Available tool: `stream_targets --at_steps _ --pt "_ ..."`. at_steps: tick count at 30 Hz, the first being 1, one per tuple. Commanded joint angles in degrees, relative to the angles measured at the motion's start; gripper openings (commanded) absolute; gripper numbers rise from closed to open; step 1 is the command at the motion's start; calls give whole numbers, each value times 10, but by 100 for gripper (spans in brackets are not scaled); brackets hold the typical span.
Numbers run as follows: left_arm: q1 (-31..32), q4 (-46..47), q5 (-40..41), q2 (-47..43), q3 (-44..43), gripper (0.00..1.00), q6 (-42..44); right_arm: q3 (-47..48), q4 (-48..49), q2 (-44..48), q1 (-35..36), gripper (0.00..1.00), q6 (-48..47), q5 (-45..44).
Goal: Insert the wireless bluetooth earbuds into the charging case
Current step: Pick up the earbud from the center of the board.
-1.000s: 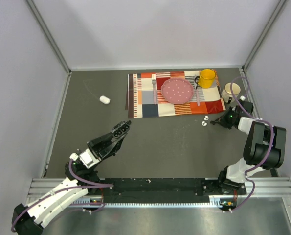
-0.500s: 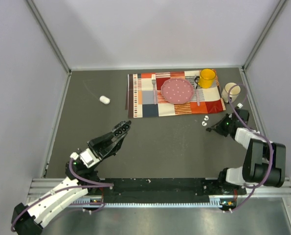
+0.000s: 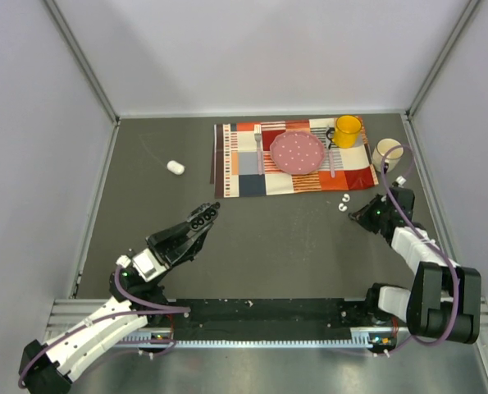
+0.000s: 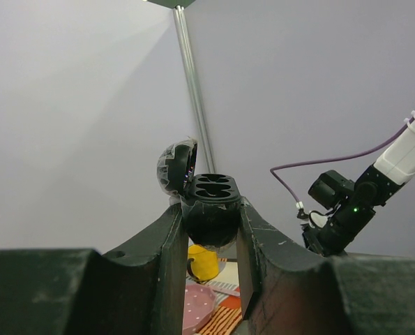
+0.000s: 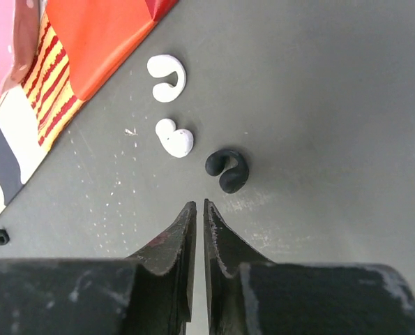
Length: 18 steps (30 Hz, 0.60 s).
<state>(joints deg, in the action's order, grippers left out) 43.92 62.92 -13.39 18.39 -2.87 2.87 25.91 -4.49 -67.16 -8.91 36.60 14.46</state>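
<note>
The right end effector (image 5: 199, 206), fingers together and empty, is hovering with the black earbud (image 5: 227, 169) just ahead, slightly right, on the table (image 5: 326, 105), while the left end effector (image 4: 208, 234) is clamping the open case (image 4: 210, 199).

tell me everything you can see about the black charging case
The charging case is a small, rounded, glossy black shell that looks like plastic. Its hinged lid is open, tipped back to the left in the left wrist view. The two moulded wells on its top face are empty. It is held aloft, clamped on both sides by the jaws of the left gripper. Nothing else touches it.
</note>
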Motion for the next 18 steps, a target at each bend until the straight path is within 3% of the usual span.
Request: stream_targets --at_steps 1,6,18 --pt "-2 21 3 -9 60 0 -12 18 -12 17 5 11 -9 -34" --pt "-2 7 7 -26 60 0 -9 62 -25 -7 -18 24 -27 -87" --pt "-2 -13 10 -39 57 0 -2 95 6 -133 -52 34 -45 29"
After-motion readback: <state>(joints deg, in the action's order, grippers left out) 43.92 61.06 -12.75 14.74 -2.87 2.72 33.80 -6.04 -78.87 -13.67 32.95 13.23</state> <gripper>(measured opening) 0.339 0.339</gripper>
